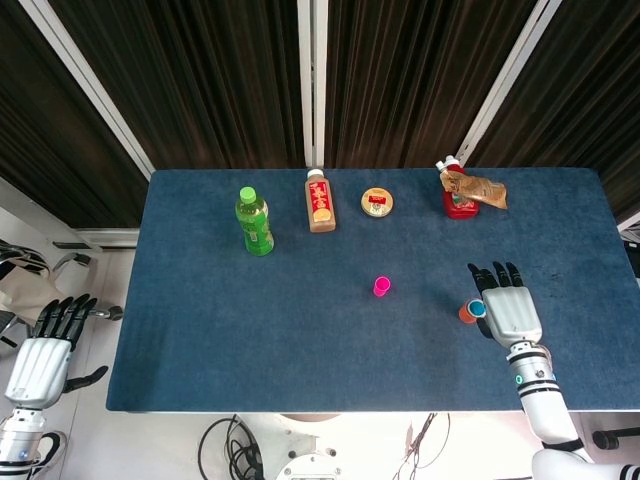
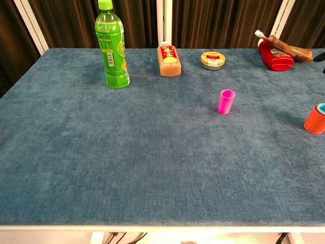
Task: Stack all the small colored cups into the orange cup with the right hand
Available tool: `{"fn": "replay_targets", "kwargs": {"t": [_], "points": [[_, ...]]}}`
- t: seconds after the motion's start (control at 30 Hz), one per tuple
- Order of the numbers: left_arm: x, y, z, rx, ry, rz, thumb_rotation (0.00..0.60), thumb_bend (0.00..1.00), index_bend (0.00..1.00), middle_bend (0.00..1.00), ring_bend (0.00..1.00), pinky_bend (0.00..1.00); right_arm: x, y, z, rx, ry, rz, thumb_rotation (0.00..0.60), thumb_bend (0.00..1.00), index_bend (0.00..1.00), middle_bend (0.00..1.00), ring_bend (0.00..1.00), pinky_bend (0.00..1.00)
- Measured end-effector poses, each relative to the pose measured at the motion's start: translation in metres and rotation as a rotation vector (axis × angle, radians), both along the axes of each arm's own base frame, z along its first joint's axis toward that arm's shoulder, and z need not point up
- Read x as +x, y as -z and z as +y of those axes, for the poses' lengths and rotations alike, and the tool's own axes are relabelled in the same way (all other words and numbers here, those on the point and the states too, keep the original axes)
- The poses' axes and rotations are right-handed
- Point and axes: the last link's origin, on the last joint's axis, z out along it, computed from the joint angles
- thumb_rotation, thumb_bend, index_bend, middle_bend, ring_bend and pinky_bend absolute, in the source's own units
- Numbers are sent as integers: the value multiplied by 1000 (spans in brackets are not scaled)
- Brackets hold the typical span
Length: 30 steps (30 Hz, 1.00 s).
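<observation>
The right hand (image 1: 505, 304) hovers released, fingers spread, beside the orange cup (image 2: 315, 120), whose blue cup (image 1: 477, 306) sits nested; pink cup (image 2: 226, 101) waits left of it

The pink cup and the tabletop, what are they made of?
The pink cup looks like smooth plastic: bright uniform colour, thin rim, slight sheen. The tabletop seems covered in blue fabric, perhaps velvet or short carpet: matte, with a mottled nap.

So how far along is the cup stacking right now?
Done: a blue cup sits nested in the orange cup. In hand: nothing; the right hand is open, fingers spread beside the stack. Left: the pink cup stands alone mid-table, to be picked up and stacked.
</observation>
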Motion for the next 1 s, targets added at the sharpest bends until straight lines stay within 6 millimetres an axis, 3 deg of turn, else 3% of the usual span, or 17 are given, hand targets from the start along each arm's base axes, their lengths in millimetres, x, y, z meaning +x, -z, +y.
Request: {"fn": "replay_targets", "kwargs": {"t": [0.27, 0.5, 0.7, 1.0], "points": [[2, -1, 0, 9, 5, 0, 600, 28, 19, 29, 0, 0, 41, 15, -12, 27, -134, -26, 600, 233, 58, 185, 0, 0], [0, -4, -1, 16, -5, -8, 600, 28, 19, 29, 0, 0, 81, 53, -32, 94, -227, -12, 600, 233, 155, 247, 0, 0], [-1, -6, 0, 14, -6, -12, 600, 28, 19, 29, 0, 0, 92, 84, -52, 120, -222, 7, 600, 234, 172, 247, 0, 0], [-6, -8, 1, 13, -21, -20, 600, 28, 19, 29, 0, 0, 101, 104, -63, 118, -202, 11, 600, 250, 270, 292, 0, 0]]}}
